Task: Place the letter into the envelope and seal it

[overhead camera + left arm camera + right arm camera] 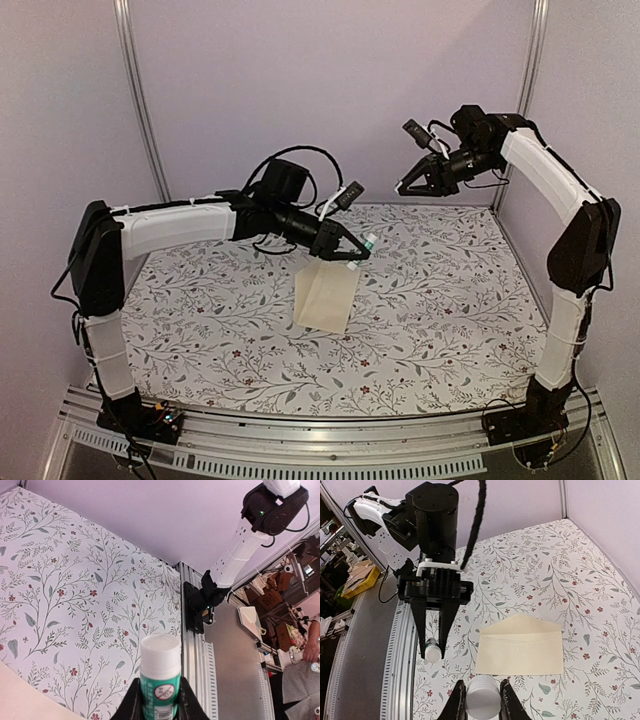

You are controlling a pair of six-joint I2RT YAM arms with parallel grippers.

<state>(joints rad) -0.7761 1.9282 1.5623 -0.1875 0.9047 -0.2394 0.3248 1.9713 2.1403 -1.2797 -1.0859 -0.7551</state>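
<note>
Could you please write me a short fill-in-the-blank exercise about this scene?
The left gripper holds a glue stick with a ____ label. The envelope lies flat on the floral table with its flap ____. The right gripper grips a ____ cylinder.
Missing words: green; open; white.

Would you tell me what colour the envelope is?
The envelope is plain cream-beige, clearest from the right wrist view.

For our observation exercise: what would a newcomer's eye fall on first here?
The left gripper clamps a green glue stick close by a cream envelope lying mid-table on the flowered cloth. The right gripper, raised at the back right, pinches a white cylinder.
</note>
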